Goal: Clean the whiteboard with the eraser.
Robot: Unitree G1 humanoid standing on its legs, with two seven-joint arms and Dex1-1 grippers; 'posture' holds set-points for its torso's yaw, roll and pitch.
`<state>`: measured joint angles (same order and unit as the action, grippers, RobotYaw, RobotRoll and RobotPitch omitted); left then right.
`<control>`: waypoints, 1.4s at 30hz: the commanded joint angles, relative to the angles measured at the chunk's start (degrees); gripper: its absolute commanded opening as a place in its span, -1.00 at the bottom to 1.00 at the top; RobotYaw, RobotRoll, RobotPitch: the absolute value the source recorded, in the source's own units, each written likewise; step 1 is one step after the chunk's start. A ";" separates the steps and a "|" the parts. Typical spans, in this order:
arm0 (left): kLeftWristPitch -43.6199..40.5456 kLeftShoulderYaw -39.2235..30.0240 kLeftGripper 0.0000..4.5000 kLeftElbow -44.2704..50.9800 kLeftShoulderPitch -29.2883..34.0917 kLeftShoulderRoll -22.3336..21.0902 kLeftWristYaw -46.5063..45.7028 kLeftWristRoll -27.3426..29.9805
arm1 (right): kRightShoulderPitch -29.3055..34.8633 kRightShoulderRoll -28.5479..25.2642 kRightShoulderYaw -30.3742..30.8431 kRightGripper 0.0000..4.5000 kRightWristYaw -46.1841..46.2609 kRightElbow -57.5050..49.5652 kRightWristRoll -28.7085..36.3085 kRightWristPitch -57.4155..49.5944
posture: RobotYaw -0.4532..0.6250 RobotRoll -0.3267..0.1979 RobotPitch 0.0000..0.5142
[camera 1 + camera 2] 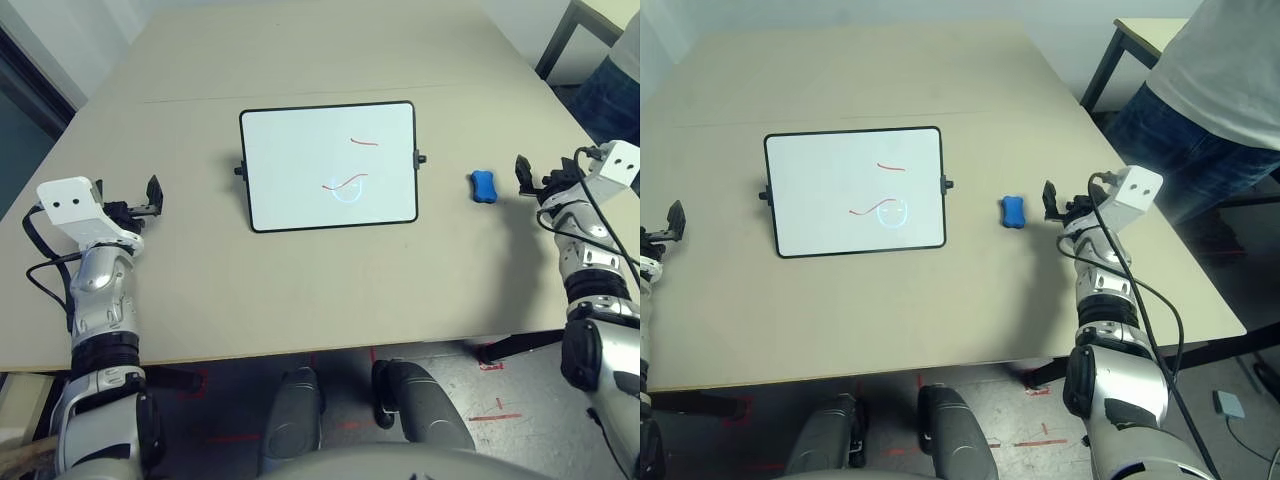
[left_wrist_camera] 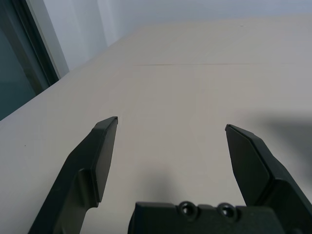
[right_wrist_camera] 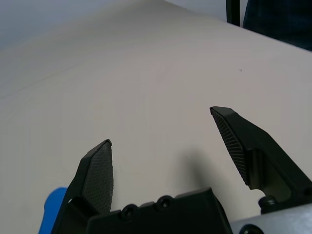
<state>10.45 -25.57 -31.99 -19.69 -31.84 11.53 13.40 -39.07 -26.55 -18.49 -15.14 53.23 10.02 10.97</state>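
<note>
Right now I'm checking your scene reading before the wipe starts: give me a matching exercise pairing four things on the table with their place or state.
Things:
1. whiteboard
2. eraser
3. left end effector
4. right end effector

States:
A. open, beside the blue block
B. bears red scribbles, mid-table
C. open over bare table, far from the board
D. lies between the board and the right arm

Pairs: 1-B, 2-D, 3-C, 4-A

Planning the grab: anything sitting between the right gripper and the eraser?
No. In the right eye view only bare tabletop separates the open right gripper from the eraser, which lies just beside it toward the whiteboard.
</note>
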 commanded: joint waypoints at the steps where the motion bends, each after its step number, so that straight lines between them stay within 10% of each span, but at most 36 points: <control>1: -0.33 0.28 1.00 -2.98 -1.14 0.38 0.40 0.21 | 1.51 0.53 0.04 0.98 -0.10 -1.43 0.46 0.06 | -0.09 0.25 -0.41; 8: -3.61 1.41 1.00 0.30 -5.38 -0.36 4.58 2.14 | 3.82 -0.24 -0.22 0.98 1.46 -13.02 1.87 -8.05 | -0.13 0.25 -0.41; 20: -25.60 11.41 1.00 22.23 -12.74 -9.95 28.99 10.82 | 7.93 1.05 4.25 0.98 5.91 -50.85 7.28 -57.15 | -0.14 0.25 -0.54; 35: -35.99 24.74 1.00 39.18 -8.64 -9.97 36.14 8.48 | 0.31 2.01 13.00 0.98 6.24 -42.21 0.50 -65.72 | -0.11 0.25 -0.54; 42: -37.10 25.25 1.00 40.52 -8.38 -9.61 36.24 7.96 | -1.20 3.29 13.85 0.26 6.59 -39.22 -1.01 -66.11 | -0.09 0.25 -0.53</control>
<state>-25.89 -0.86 7.33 -28.64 -41.48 47.48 21.87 -40.07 -23.46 -5.25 -8.73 13.00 10.01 -54.24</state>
